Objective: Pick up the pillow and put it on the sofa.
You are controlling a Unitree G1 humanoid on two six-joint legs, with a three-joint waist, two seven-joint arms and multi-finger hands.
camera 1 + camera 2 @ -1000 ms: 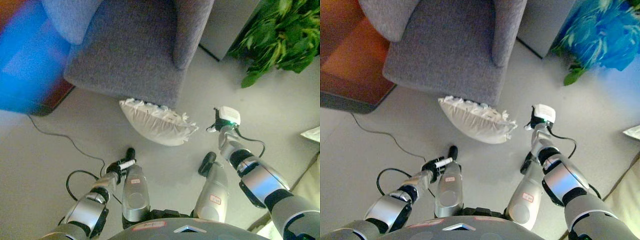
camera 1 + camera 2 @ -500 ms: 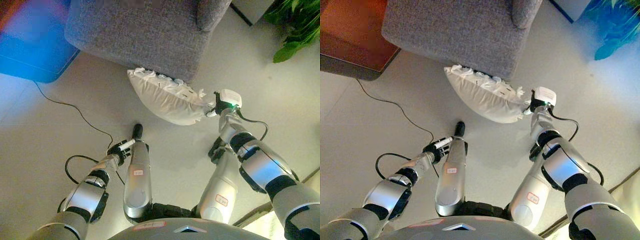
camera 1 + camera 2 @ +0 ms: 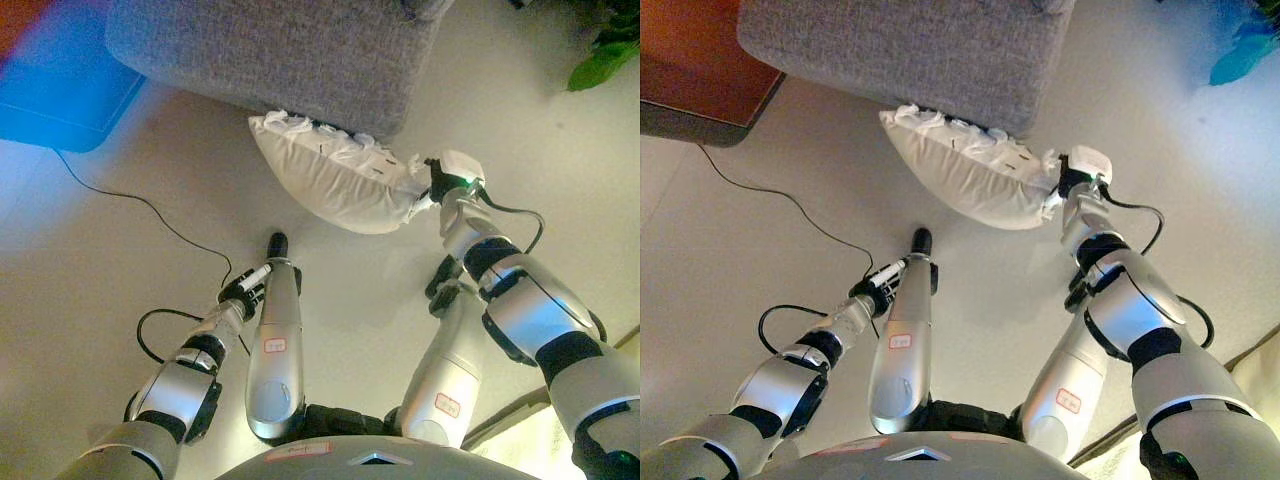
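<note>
Down on the floor (image 3: 90, 250), the white pillow (image 3: 330, 185) leans against the grey sofa's (image 3: 270, 50) front edge. Right robot hand (image 3: 428, 190) touches its corner, fingers hidden; left robot hand (image 3: 243, 285) hangs open, empty.

The pillow (image 3: 335, 185) lies on the floor (image 3: 90, 260) just before the sofa (image 3: 270, 50), a plant (image 3: 603, 60) far right.

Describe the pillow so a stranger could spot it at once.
Find the grey sofa at the top of the view. On the pale floor against its front edge lies the pillow, white and plump with a ruffled edge, the only white cushion there. The right hand is at its right end.
</note>
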